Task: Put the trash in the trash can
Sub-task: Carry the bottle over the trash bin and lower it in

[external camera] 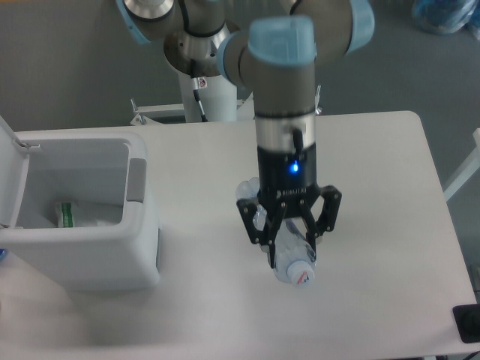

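Note:
The white trash can stands at the table's left with its lid swung open to the left. The clear plastic bag with a green-and-white band lies inside it. The slim clear bottle is held up above the middle of the table, its white cap pointing toward the front edge. My gripper holds it at a slant. One finger sits on each side of the bottle's body, and both seem to press against it. The arm hides the bottle's far end.
The white table ends close on the right and front. The robot's base stands behind the table's far edge. A dark object sits at the front right corner. Something blue lies at the top right.

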Robot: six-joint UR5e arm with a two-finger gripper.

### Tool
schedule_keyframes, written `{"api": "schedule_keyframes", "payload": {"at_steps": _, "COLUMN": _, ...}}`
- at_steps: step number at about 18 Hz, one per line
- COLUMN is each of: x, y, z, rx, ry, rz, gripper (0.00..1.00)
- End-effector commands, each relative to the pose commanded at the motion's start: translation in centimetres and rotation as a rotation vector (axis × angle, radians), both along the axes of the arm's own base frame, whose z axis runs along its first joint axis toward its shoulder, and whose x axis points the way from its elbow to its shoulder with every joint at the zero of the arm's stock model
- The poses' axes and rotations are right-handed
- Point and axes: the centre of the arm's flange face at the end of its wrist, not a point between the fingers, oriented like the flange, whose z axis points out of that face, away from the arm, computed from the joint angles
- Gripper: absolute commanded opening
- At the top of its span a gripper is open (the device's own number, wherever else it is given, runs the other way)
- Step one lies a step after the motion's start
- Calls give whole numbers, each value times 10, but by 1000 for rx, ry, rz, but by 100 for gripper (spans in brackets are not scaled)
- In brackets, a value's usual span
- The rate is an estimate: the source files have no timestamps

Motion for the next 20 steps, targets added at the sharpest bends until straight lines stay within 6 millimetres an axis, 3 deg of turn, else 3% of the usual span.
{"api": "schedule_keyframes", "payload": {"at_steps": 4, "x": 31, "y": -12, "z": 50, "rx": 85, "ry": 57, "rz": -63, "gripper": 60}}
{"api": "schedule_keyframes", "payload": {"at_steps": 7, "x": 46, "y": -11, "z": 63, "rx": 142, "ry": 40, "rz": -141, "gripper": 60}}
{"api": "schedule_keyframes", "payload": {"at_steps": 11, "x": 97, "y": 7, "z": 78, "rx": 174, "ry": 49, "rz": -228, "gripper": 60}}
{"api": "schedule_keyframes", "payload": {"at_steps": 15, "x": 130, "y": 24, "z": 72, "rx": 171, "ry": 36, "rz": -288, "gripper": 60}}
{"api": "schedule_keyframes", "payload": {"at_steps": 18, "x": 162, "y": 42, "z": 48, "rx": 142, "ry": -4, "rz": -349, "gripper": 60}}
{"api": "schedule_keyframes", "payload": {"at_steps": 20, "x": 170, "y": 46, "z": 31, "rx": 120, "ry": -28, "rz": -363, "gripper": 60}}
